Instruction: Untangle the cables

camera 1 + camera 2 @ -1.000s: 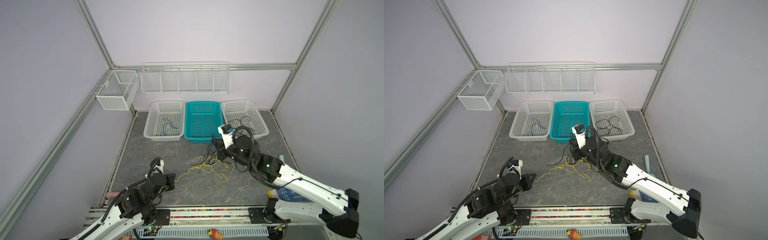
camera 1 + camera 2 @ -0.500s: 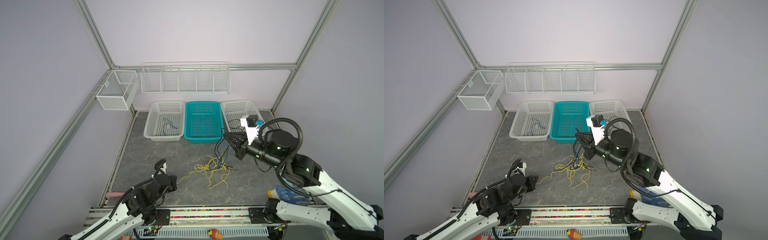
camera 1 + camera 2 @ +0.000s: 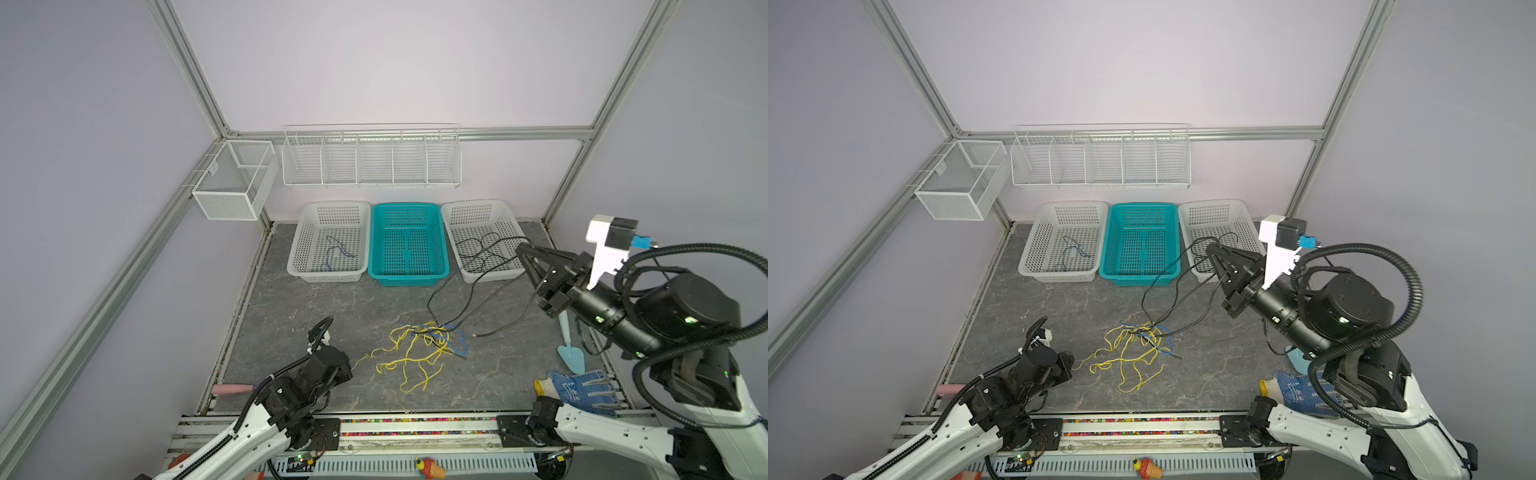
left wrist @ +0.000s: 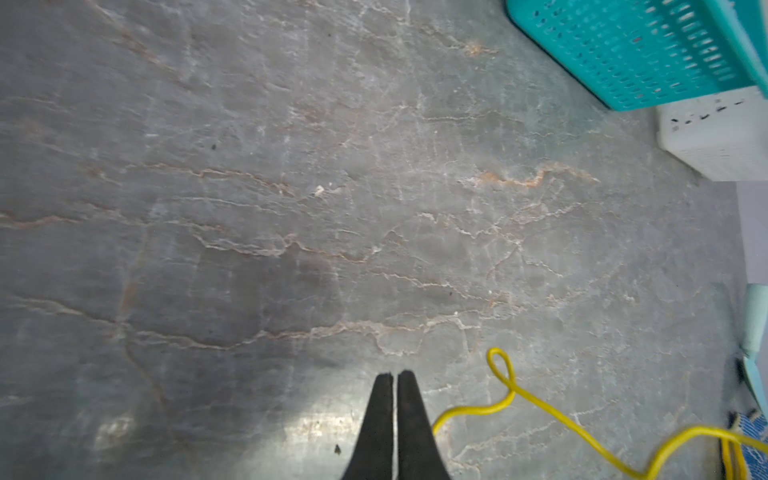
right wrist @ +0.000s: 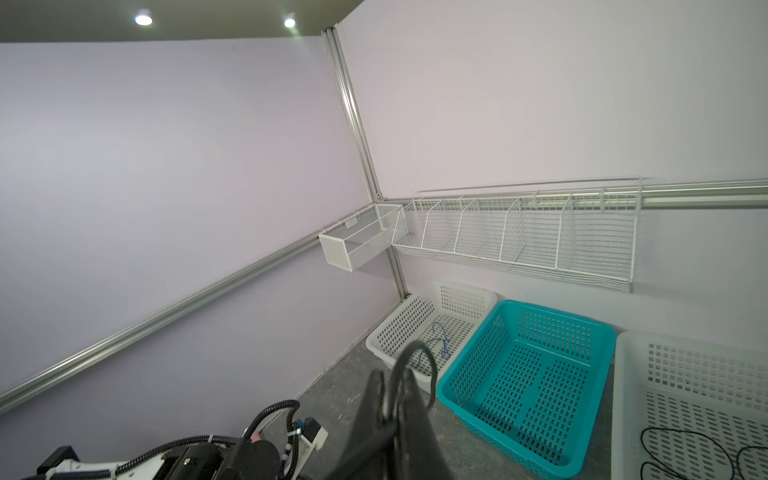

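Taking the grey table (image 3: 316,316) as a clock face with the back wall at twelve, the tangle of cables lies a little off the middle, toward five o'clock. A yellow cable (image 3: 409,362) spreads in loose loops toward six and seven, a blue cable (image 3: 463,347) crosses it on the four o'clock side, and a black cable (image 3: 429,301) climbs out of the knot toward two o'clock. The right gripper (image 3: 520,250) hangs in the air at about two o'clock, near the right white basket (image 3: 451,232), with its jaws pinched together on that black cable. In its wrist view the wire makes a loop through the closed fingers. Three strands go down from it to the knot, and one free black end lies on the table at about four o'clock. The left gripper (image 4: 395,378) is low over the table at seven o'clock, its jaws pressed tight together. One end of the yellow cable curls just beside them, and I cannot tell for sure if it touches a finger. Three baskets stand in a row at twelve: the left white basket (image 3: 299,253) with a thin blue wire (image 3: 336,248) in it, the teal basket (image 3: 376,249) in the middle, and the right white basket with some black wire (image 3: 482,249) inside.
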